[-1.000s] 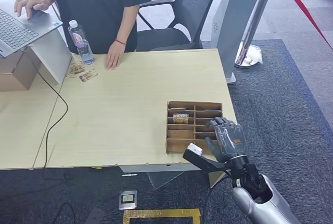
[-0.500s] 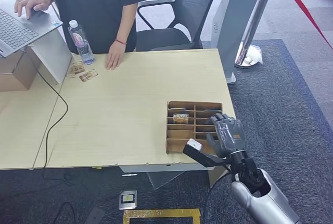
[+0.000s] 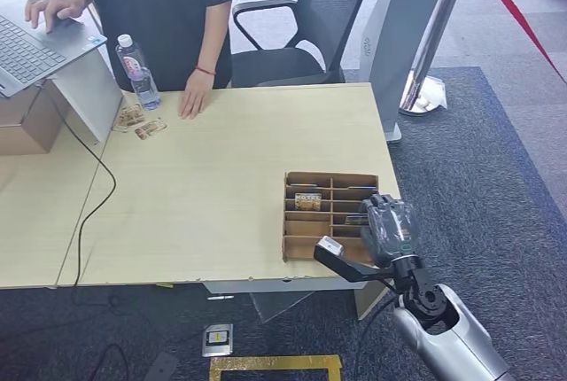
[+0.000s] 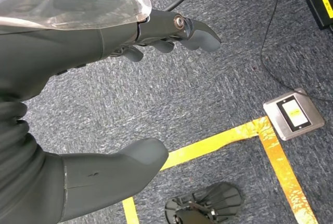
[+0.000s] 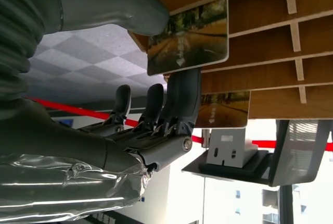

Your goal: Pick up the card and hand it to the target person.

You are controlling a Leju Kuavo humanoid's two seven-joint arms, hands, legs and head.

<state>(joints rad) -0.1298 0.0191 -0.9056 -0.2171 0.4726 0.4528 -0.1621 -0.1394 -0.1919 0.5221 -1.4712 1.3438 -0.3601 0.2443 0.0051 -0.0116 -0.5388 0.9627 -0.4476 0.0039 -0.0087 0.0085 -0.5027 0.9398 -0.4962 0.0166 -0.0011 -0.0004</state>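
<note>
Step, head view: picking 1 card out of the tray; handing over not yet begun.
Right hand (image 3: 390, 230): low over the right side of the cardboard tray (image 3: 298, 246).
Tray spot: at the near right corner of the table (image 3: 221, 159), close to both edges.
Other card (image 3: 308, 201): standing in a slot on the tray's left side, apart from the hand.
Person (image 3: 167, 9): at the far left side of the table, 1 hand (image 3: 192, 97) resting on the far edge.
Open room: wide bare tabletop between tray and person; bottle (image 3: 137, 71) and laptop (image 3: 34, 44) over by the person, best kept away from.

Card, right wrist view: card (image 5: 188, 36) sticking out of its slot, thumb tip (image 5: 149, 18) at 1 corner, a finger (image 5: 182, 96) up against its other side.
Grip: cannot tell if the squeeze is tight yet.
Next move: likely a firm pinch, then a straight pull along the slot so the thin walls do not catch, then a long reach across.

Left hand (image 4: 59, 62), left wrist view: loose, fingers apart, nothing in it, hanging over grey carpet (image 4: 220, 67).
</note>
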